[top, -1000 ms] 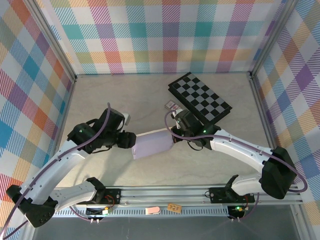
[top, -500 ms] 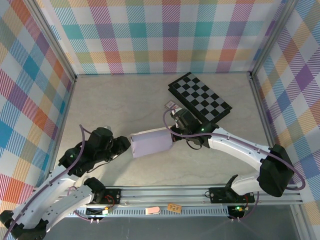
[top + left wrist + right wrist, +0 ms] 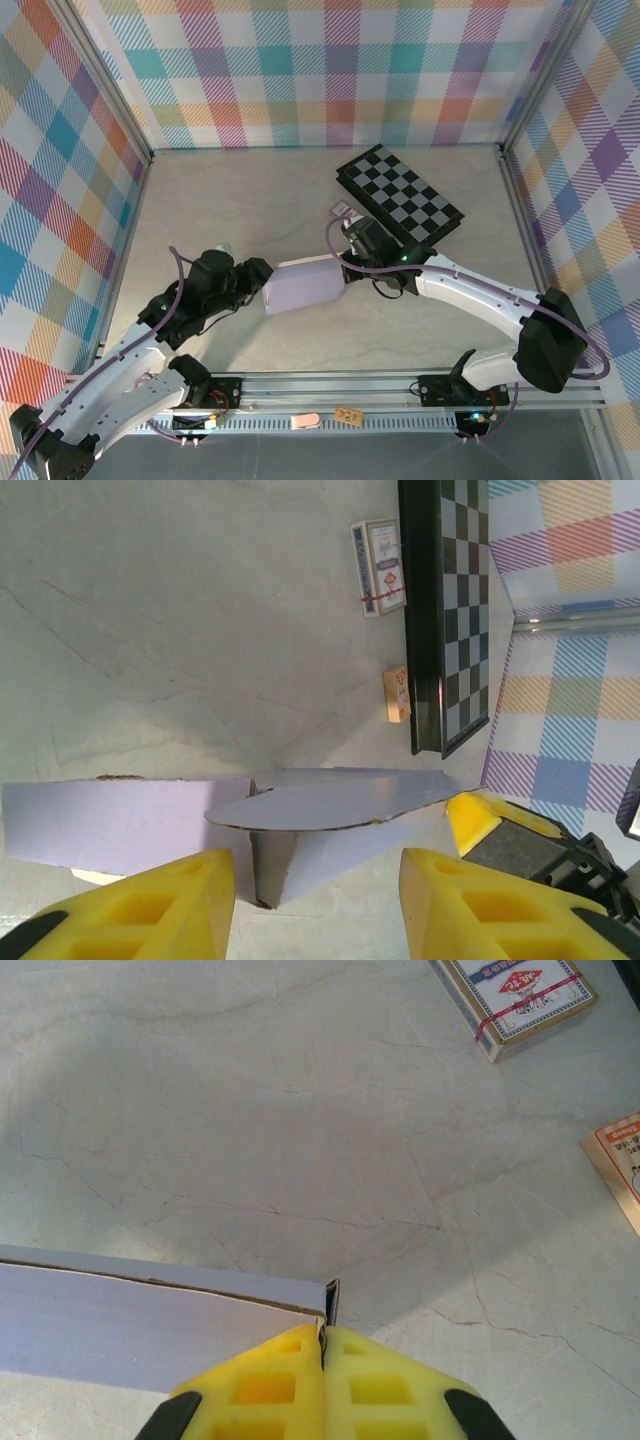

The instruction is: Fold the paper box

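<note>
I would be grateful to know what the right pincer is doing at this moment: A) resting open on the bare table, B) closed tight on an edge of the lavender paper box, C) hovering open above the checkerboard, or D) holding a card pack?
B: in the right wrist view the right pincer is closed tight on a thin edge of the paper box, well apart from the checkerboard.

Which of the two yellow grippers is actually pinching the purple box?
The right gripper: it is shut on a corner edge of the paper box. The left gripper stands open at the box's other end.
</note>
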Action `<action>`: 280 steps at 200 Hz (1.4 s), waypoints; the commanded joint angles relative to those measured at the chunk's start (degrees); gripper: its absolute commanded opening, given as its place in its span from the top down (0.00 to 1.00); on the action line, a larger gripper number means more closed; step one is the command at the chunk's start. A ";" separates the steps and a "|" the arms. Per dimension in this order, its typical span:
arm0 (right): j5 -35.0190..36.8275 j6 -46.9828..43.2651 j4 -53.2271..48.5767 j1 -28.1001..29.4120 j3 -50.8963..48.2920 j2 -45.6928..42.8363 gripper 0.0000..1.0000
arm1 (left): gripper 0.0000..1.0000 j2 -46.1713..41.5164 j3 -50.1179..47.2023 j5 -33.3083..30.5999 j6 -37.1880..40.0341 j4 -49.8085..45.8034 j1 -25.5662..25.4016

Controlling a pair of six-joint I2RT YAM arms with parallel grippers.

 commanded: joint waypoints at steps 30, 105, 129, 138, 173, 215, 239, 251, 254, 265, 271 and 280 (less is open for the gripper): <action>0.46 0.68 -6.02 0.58 -0.04 2.01 1.00 | 0.60 0.33 -2.08 0.08 0.77 -0.19 0.94; 0.80 1.29 -6.31 0.82 0.12 1.75 1.00 | 0.67 3.30 -4.94 0.69 3.35 -1.26 1.78; 1.25 2.06 -6.65 1.46 0.31 1.91 1.00 | 0.71 2.80 -6.11 0.12 4.27 -1.82 1.73; 1.74 2.49 -6.92 1.87 0.34 2.05 1.00 | 0.73 2.94 -6.70 0.36 4.35 -1.75 1.73; 2.85 3.30 -7.34 3.21 0.23 3.23 1.00 | 0.86 2.97 -8.82 2.07 4.20 -0.26 1.74; 3.86 3.25 -7.57 3.50 0.21 3.33 1.00 | 0.90 3.16 -6.88 2.85 5.38 -2.54 1.73; 4.15 3.35 -7.71 3.58 0.30 3.33 1.00 | 0.88 5.75 -4.76 4.43 6.28 -5.08 1.69; 4.33 3.59 -7.86 3.60 0.21 3.28 1.00 | 0.83 6.53 -2.59 3.91 6.89 -7.78 1.73; 4.45 3.66 -8.01 3.67 0.21 3.25 1.00 | 0.82 6.67 -1.93 3.61 7.05 -8.54 1.72; 4.66 3.74 -8.18 3.67 0.16 3.14 1.00 | 0.76 6.96 0.97 2.24 7.67 -11.38 1.69; 4.82 3.89 -8.22 3.70 0.19 3.06 1.00 | 0.74 6.97 2.54 1.60 8.05 -12.52 1.65; 4.85 4.02 -8.24 3.68 0.18 3.05 1.00 | 0.70 7.00 4.88 0.82 8.63 -14.03 1.73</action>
